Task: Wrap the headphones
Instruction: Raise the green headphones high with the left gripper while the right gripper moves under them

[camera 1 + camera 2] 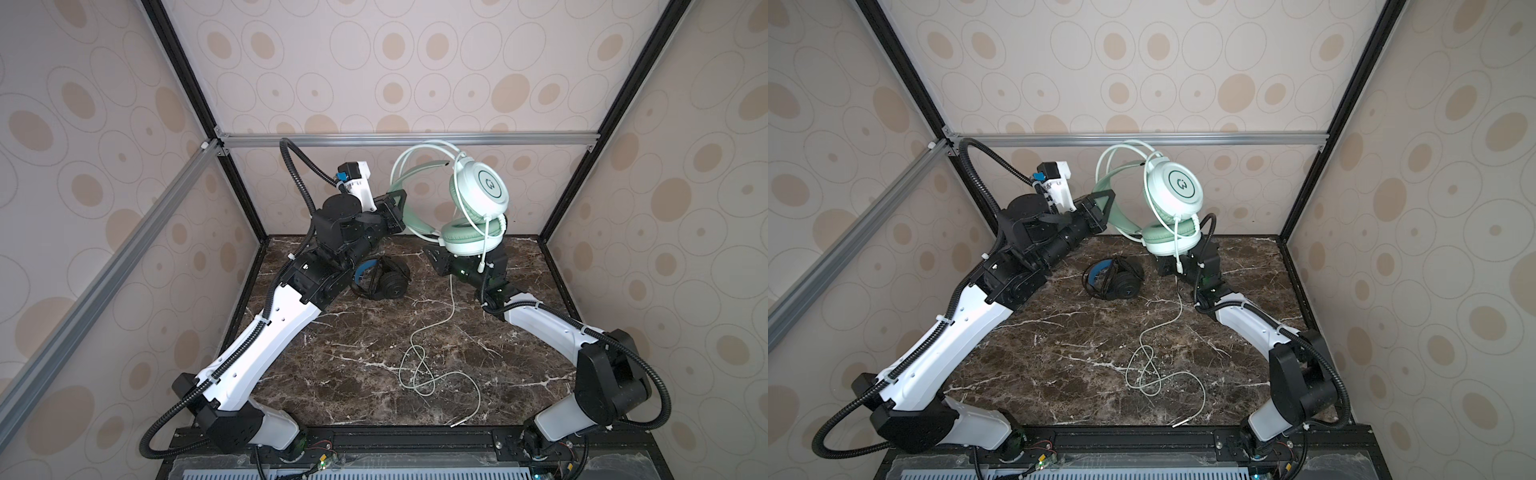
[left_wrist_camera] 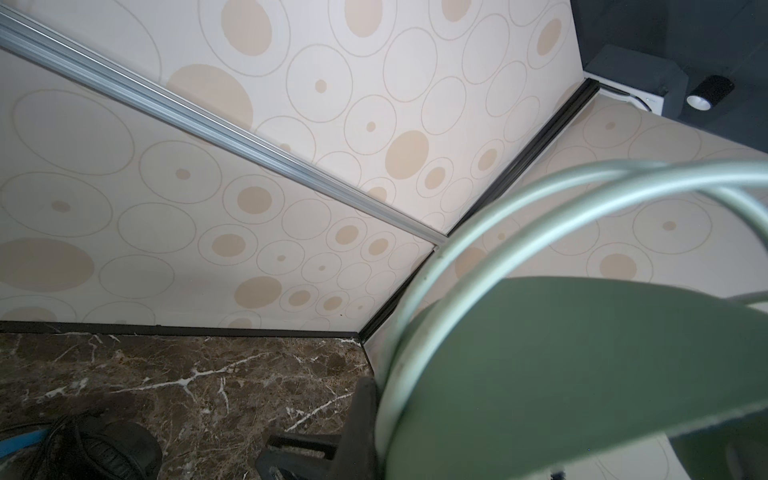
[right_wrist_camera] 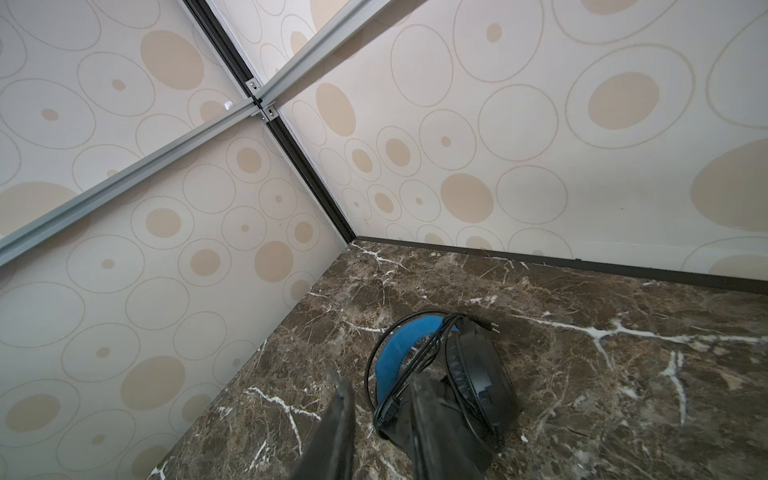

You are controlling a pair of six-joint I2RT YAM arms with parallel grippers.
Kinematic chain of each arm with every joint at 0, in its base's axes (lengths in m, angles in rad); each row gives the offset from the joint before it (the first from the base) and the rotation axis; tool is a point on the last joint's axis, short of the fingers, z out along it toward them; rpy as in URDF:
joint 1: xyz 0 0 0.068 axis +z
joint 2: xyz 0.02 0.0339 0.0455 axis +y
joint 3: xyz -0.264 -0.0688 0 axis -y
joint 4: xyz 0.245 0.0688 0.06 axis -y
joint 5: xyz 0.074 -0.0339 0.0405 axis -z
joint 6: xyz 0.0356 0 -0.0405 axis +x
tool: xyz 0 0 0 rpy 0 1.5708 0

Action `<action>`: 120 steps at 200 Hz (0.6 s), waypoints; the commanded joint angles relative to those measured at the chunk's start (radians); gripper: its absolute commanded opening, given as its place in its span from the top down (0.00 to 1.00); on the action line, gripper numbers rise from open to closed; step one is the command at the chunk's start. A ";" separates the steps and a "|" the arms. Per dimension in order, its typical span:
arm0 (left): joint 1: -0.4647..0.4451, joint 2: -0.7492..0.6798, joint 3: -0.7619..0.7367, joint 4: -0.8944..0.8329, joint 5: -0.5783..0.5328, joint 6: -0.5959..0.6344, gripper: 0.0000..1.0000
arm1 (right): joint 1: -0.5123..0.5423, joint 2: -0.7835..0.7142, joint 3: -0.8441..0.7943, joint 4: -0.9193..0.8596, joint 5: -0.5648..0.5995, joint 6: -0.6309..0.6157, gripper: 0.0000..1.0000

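Mint-green headphones (image 1: 484,185) are clamped at the headband (image 2: 582,374) in the closed left gripper (image 1: 400,206), held above the table (image 1: 353,332). Right gripper (image 3: 380,384), jaws slightly parted and empty, sits beneath the lower earcup (image 1: 461,237). Pale cable (image 1: 452,299) trails onto the table; black headphones (image 1: 388,282) lie there too.

In both top views the raised headphones (image 1: 482,187) hang at upper centre, my left gripper (image 1: 397,208) on their band at the left, my right gripper (image 1: 434,259) just under the lower earcup. Their cable (image 1: 451,307) drops to the table (image 1: 519,374) and loops at lower centre. The other headphones (image 1: 386,282) lie on the table, below my left gripper.
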 commanded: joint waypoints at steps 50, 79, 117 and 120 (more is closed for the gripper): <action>0.046 -0.010 0.027 0.166 -0.157 -0.151 1.00 | 0.046 -0.050 -0.036 -0.111 0.052 -0.058 0.96; 0.054 0.021 0.049 0.143 -0.233 -0.183 1.00 | 0.111 -0.093 -0.007 -0.269 0.167 -0.167 1.00; 0.065 0.049 0.047 0.129 -0.337 -0.188 1.00 | 0.217 -0.183 0.026 -0.468 0.325 -0.339 1.00; 0.066 0.050 0.043 0.127 -0.345 -0.192 1.00 | 0.225 -0.192 0.028 -0.483 0.338 -0.351 1.00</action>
